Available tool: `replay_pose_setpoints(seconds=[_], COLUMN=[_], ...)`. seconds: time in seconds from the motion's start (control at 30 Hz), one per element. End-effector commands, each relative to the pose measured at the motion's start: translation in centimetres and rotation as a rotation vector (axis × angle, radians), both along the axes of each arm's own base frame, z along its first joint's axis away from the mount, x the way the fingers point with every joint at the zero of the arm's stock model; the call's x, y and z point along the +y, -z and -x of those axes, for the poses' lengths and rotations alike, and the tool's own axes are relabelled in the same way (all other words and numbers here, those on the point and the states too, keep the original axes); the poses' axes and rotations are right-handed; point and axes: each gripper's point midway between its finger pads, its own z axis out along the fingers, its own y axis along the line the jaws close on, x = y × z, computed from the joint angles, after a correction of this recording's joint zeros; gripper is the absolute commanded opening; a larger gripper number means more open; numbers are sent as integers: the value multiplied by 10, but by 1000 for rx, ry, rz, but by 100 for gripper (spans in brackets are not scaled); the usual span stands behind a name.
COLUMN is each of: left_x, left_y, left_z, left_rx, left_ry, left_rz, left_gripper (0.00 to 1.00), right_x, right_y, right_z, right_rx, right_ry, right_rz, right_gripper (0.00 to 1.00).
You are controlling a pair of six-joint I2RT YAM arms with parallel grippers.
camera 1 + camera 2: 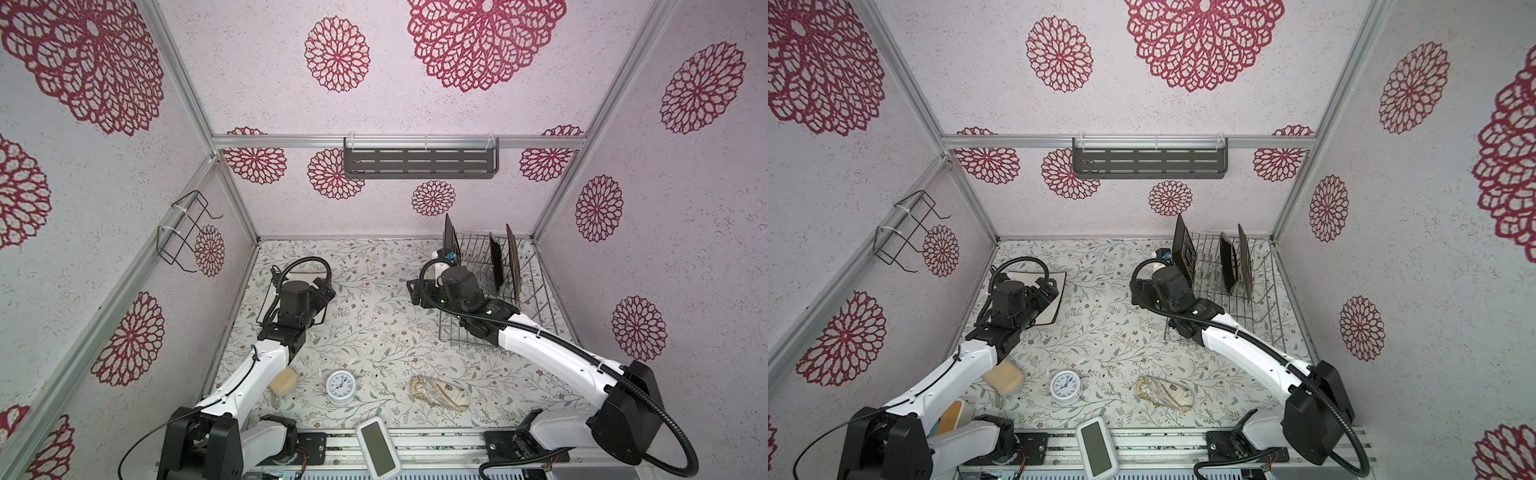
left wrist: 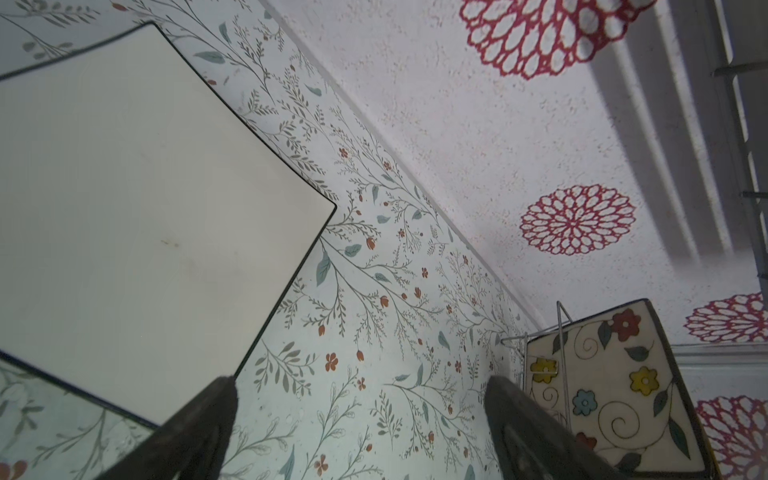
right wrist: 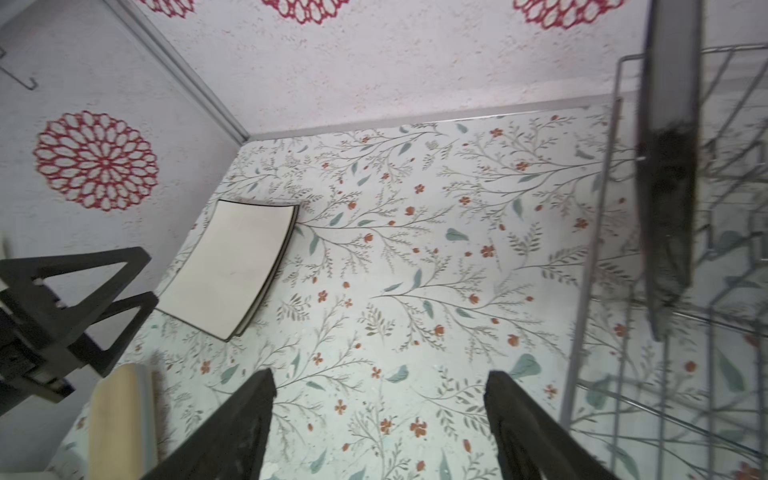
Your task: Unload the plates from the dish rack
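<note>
The silver wire dish rack (image 1: 528, 291) (image 1: 1262, 286) stands at the back right. Three plates stand on edge in it: a dark-backed one (image 1: 449, 237) at its left end, a dark square one (image 1: 496, 266) and a round brown-rimmed one (image 1: 512, 257). In the left wrist view the end plate (image 2: 615, 395) shows a cream flower-painted face. White plates (image 1: 297, 275) (image 3: 237, 266) lie stacked flat on the table at the left. My left gripper (image 1: 328, 291) (image 2: 360, 384) hangs open by their corner, empty. Left of the rack, my right gripper (image 1: 415, 293) (image 3: 380, 382) is open over bare table.
A small white clock (image 1: 340, 384), a beige block (image 1: 283, 384), a clear bag (image 1: 440, 392) and a white screen device (image 1: 378, 451) lie near the front. A black wire holder (image 1: 183, 232) hangs on the left wall, a grey slotted shelf (image 1: 419, 162) on the back wall.
</note>
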Motion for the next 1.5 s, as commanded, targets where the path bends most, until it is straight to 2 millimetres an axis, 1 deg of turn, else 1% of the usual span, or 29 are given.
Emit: replay_pose_setpoints(seconds=[0.0, 0.2, 0.37, 0.57, 0.8, 0.9, 1.0, 1.13, 1.27, 1.37, 1.47], left_x=[-13, -29, -50, -56, -64, -66, -66, -66, -67, -67, -67], left_y=[-11, -12, -12, -9, -9, -10, -10, -10, -10, -9, -8], left_z=[-10, -18, -25, -31, -35, -36, -36, -36, -36, -36, -36], left_rx=[-45, -58, -61, -61, -59, -60, -63, -65, -66, -65, -65], left_ry=[46, 89, 145, 156, 176, 181, 183, 185, 187, 186, 188], left_rz=[-19, 24, 44, 64, 77, 83, 86, 83, 85, 83, 83], left_gripper=[97, 97, 97, 97, 97, 97, 97, 97, 97, 97, 97], right_x=[-46, -96, -143, -194, -237, -250, -258, -264, -264, -258, -258], right_y=[-10, -10, -14, -19, -23, -17, -7, 2, 4, 4, 0], right_z=[-4, -2, 4, 16, 23, 23, 21, 15, 9, 6, 2], right_rx=[-50, -60, -62, -54, -35, -13, 8, 31, 47, 46, 44], right_ry=[117, 221, 325, 454, 575, 611, 628, 636, 631, 609, 608], right_rz=[152, 247, 327, 438, 547, 563, 569, 569, 561, 538, 547], right_gripper=[83, 83, 83, 82, 81, 80, 80, 79, 78, 77, 77])
